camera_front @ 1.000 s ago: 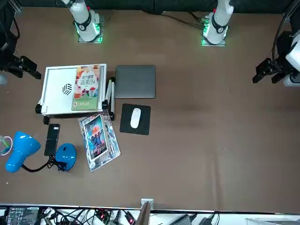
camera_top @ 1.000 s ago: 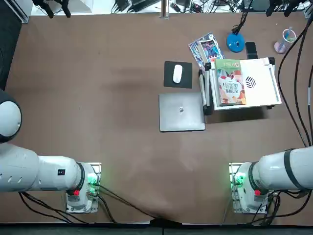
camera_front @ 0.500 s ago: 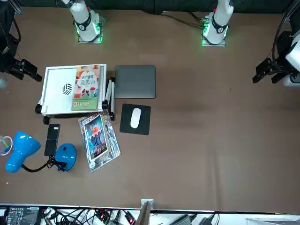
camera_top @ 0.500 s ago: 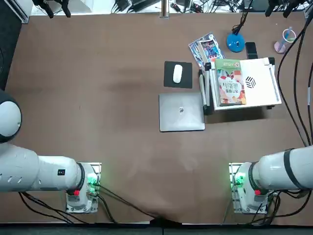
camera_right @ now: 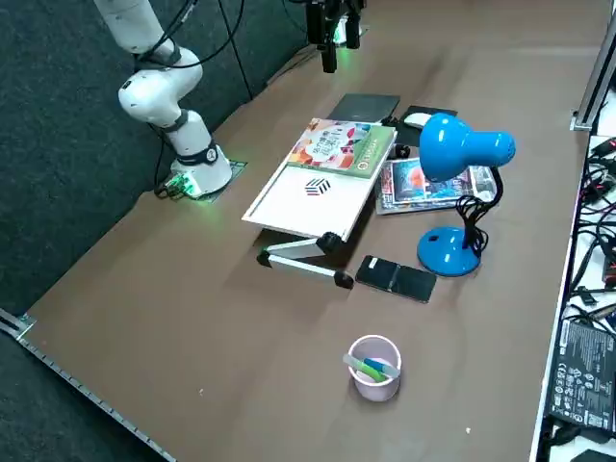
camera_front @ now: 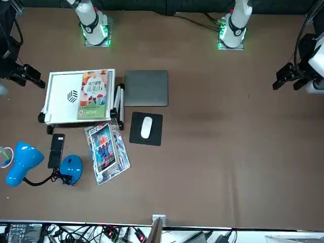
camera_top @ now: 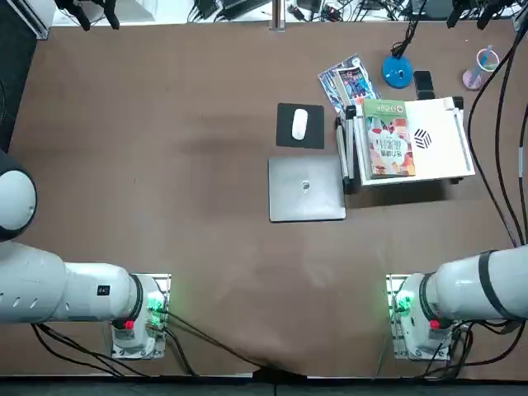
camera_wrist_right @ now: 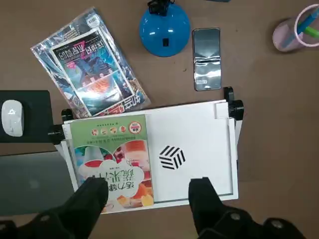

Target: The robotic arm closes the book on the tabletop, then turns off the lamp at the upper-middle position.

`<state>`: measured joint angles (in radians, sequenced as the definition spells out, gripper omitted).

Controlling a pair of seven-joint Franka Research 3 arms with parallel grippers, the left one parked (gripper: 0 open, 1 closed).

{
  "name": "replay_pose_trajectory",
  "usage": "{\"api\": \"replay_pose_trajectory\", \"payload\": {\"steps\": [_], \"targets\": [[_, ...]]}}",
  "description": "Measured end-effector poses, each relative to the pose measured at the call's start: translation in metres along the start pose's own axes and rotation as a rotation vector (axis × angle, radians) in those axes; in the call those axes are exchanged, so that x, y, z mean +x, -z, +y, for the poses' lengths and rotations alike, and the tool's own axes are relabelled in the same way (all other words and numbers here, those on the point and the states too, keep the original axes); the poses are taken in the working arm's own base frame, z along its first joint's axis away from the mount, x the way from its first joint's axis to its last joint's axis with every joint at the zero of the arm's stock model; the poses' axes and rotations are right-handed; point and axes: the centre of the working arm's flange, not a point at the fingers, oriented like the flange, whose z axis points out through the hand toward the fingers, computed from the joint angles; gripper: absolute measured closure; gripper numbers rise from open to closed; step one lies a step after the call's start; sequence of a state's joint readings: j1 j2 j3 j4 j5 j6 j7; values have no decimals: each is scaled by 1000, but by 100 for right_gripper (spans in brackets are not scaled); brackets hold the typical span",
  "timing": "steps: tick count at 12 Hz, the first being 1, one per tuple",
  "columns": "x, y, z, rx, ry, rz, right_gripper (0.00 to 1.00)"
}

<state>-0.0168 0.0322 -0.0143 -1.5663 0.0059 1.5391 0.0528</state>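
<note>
My fingers (camera_wrist_right: 99, 196) are staying apart above the stand (camera_wrist_right: 199, 149); the book (camera_wrist_right: 114, 164) is lying closed there. The lamp (camera_right: 448, 252) is standing beyond, apparently unlit, so perhaps nothing is remaining.

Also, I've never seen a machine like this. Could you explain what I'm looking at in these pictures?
It's a robot with two white arms; the one working is its right arm. One picture looks straight down, one faces the robot across the table, and one looks down from its right side. The last rides on the right arm's wrist, so its own right pincer shows there, open above the white stand board and holding nothing.

On that board lies a closed book, green and red cover up. Around it are a laptop, a mouse on a dark pad, a glossy packet, a phone, a blue lamp and a cup with pens.
</note>
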Motion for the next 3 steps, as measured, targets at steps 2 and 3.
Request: {"api": "replay_pose_trajectory", "payload": {"steps": [2, 3], "targets": [[0, 1, -2, 0, 4, 2, 0], [0, 2, -3, 0, 4, 3, 0]]}}
